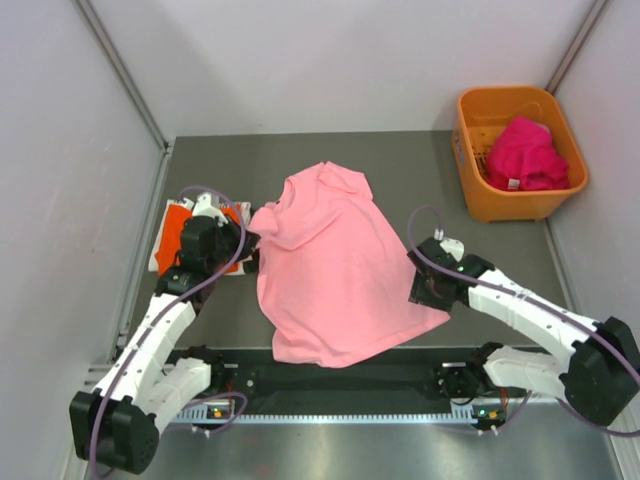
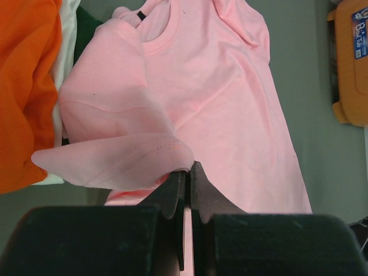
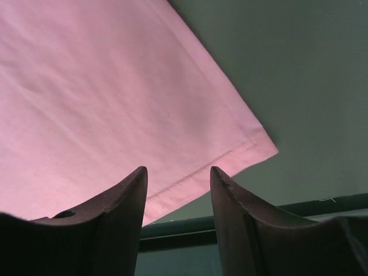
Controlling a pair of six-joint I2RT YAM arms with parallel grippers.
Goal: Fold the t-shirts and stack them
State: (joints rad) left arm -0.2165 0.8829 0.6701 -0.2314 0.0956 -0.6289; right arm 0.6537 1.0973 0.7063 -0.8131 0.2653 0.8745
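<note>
Top external, left to right.

- the folded stack (image 1: 178,232) sits at the table's (image 1: 400,160) left edge. The left wrist view shows the orange t-shirt (image 2: 23,86) on top, with edges of the white t-shirt (image 2: 68,40) and the dark green t-shirt (image 2: 91,20) showing beside it.
- the left gripper (image 1: 245,252) is just beside the stack. It's pressed together on the pink t-shirt (image 1: 335,270). The left wrist view shows the sleeve fold (image 2: 121,158) raised off the cloth and pinched between the fingers.
- the pink t-shirt lies mid-table between the arms, mostly flat. Its long axis runs from the collar (image 1: 322,178) on the far side to the hem on the near side, skewed a bit so the hem corner (image 1: 440,318) sticks out to the right.
- the right gripper (image 1: 425,290) is over that corner with its jaws apart. In the right wrist view the hem edge runs across the gap and the corner tip is just up and right of the fingers (image 3: 123,198). I see no pinch on the cloth.
- the basket (image 1: 470,175) is far right and well apart, holding the magenta t-shirts (image 1: 525,155).

Key relation: the hem corner is right at the right gripper and well apart from the left one. My read is that the right arm takes the hem end and the left keeps the sleeve end, so the fold goes across the long axis. Risk: the corner lies flat, so a shallow pinch could miss it.
</note>
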